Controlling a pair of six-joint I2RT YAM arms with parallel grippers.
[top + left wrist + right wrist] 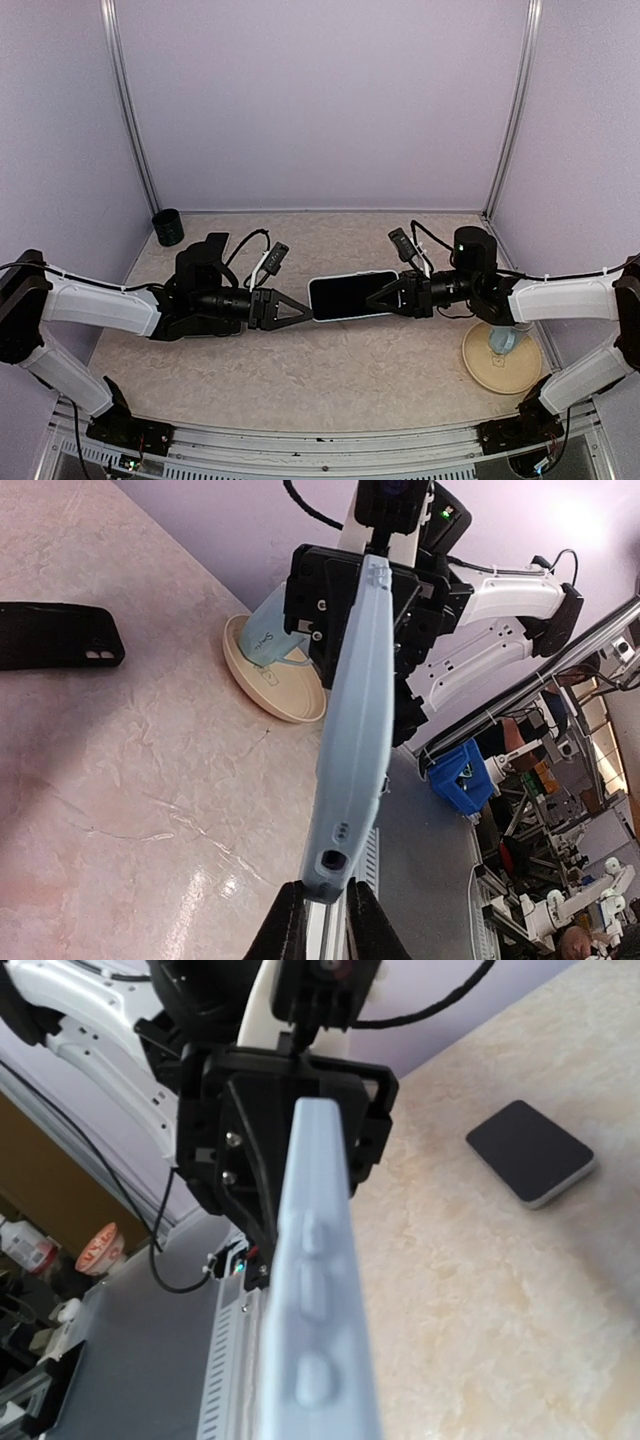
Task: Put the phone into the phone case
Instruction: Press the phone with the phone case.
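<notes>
A light blue phone case (348, 297) with a dark screen showing inside its rim hangs level above the table's middle, held at its right end only. My left gripper (303, 312) is part open at its left end; in the left wrist view the two black fingertips (291, 930) stand apart near the case's end (352, 730) by the port hole. My right gripper (378, 296) grips the right end. In the right wrist view the case's edge with its buttons (318, 1320) fills the middle and hides my own fingers.
A black phone case (55, 635) lies flat on the table. A dark flat slab (530, 1152) lies behind the left arm, also in the top view (215, 243). A beige plate (478, 368) with a pale blue object stands near right. A dark cup (167, 227) stands back left.
</notes>
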